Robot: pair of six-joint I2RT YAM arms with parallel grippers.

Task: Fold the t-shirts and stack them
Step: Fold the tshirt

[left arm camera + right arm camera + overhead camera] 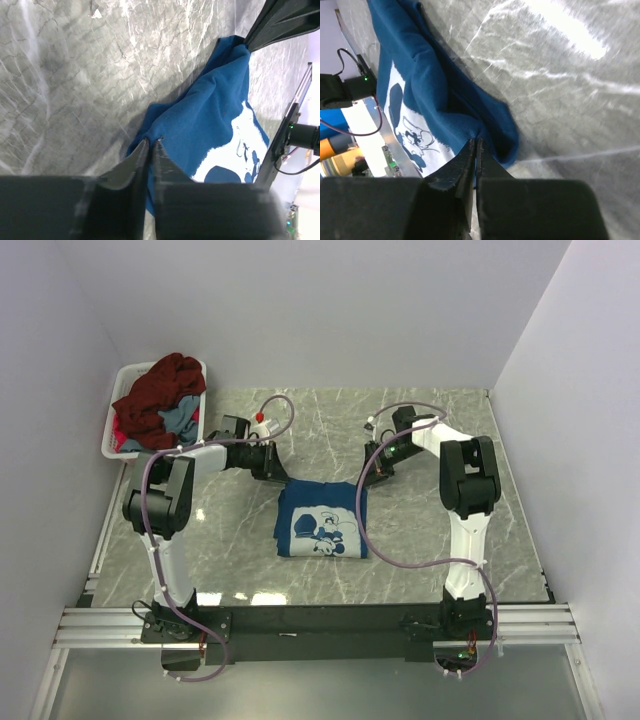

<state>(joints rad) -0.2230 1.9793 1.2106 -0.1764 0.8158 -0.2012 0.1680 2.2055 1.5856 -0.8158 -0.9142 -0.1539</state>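
the blue t-shirt lies folded into a rough square near the middle of the marble table, with its white cartoon print facing up. the 2 arms reach in from either side to its far edge. the left gripper sits at the far left corner. its jaws are drawn almost together, with only a thin slit between them, and they pinch the cloth's edge right at the fingertips. the right gripper is at the far right corner. its jaws are likewise nearly closed, nipping a fold of the blue cloth between its fingertips. both corners are bunched where they are held. well apart, at the table's far left, a white basket holds a maroon t-shirt heaped over a grey-blue t-shirt.
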